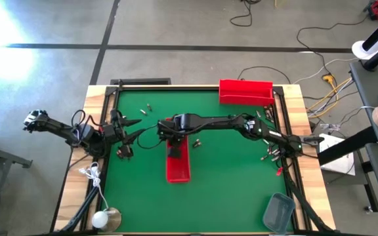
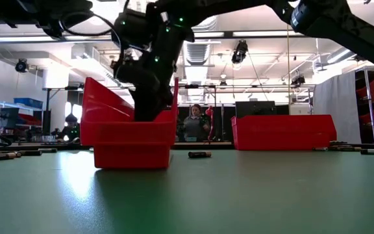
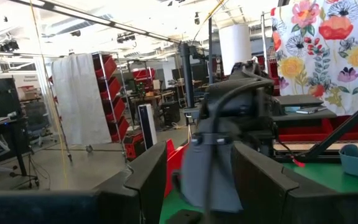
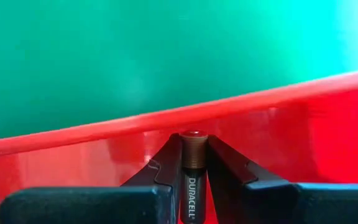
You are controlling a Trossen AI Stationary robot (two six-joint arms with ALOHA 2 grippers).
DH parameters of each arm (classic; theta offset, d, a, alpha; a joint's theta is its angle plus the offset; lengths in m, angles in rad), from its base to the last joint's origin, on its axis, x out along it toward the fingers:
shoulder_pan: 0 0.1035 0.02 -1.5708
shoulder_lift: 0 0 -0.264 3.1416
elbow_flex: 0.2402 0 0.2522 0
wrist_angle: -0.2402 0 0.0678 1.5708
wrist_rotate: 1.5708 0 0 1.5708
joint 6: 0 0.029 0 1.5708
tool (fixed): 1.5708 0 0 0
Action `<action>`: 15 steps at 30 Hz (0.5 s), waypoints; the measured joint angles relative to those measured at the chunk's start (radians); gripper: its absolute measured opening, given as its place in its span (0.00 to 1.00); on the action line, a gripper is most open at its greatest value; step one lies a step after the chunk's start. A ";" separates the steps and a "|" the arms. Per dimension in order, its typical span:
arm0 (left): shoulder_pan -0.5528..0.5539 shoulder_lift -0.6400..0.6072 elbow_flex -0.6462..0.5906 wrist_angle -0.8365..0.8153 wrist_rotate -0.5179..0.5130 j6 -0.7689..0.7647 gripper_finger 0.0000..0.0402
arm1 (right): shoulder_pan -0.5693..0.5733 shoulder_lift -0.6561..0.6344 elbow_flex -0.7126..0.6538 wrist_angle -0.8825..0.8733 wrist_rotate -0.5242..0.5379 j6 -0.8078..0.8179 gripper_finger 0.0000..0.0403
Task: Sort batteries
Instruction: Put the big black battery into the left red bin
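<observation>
Sorting was partly done: right gripper [image 4: 193, 177] clamped one battery [image 4: 192, 163] over the central red bin [image 1: 177, 169]; left gripper [image 1: 134, 130] waited apart; loose batteries [image 1: 268, 155] remained scattered.

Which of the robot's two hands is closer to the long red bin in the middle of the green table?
The right. The right gripper hangs inside the red bin, holding a battery; the left gripper waits off to the bin's side.
</observation>
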 joint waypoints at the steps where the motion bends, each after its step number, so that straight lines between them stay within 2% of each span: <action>1: 0.000 0.000 0.000 0.000 0.000 0.000 0.39 | -0.008 0.000 0.000 0.000 0.019 0.000 0.13; 5: 0.000 0.000 0.000 0.000 0.000 0.000 0.39 | -0.047 0.000 0.000 -0.005 0.080 0.003 0.13; 15: 0.000 0.000 0.000 0.000 0.000 0.012 0.39 | -0.100 0.000 0.000 -0.082 0.087 0.028 0.13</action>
